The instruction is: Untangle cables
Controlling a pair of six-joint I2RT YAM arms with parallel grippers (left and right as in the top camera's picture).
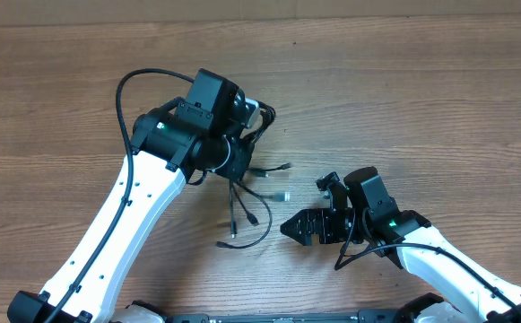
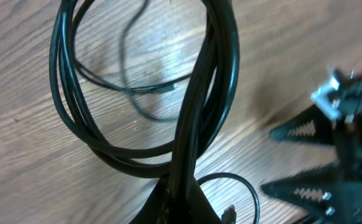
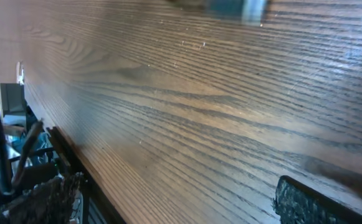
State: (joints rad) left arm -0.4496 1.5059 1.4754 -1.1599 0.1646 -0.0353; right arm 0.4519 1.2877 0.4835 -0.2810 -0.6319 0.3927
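Black cables (image 2: 192,106) dangle mid-frame, seemingly pinched by the left gripper (image 2: 179,202) so the open right gripper (image 1: 294,228) can pull.

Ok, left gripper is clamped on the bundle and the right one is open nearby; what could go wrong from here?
1. The left gripper pinches the cables together as one loop, so a pull may tighten the tangle instead of freeing a cord.
2. The open right gripper sits close beside them; closing could catch several cords, or none.
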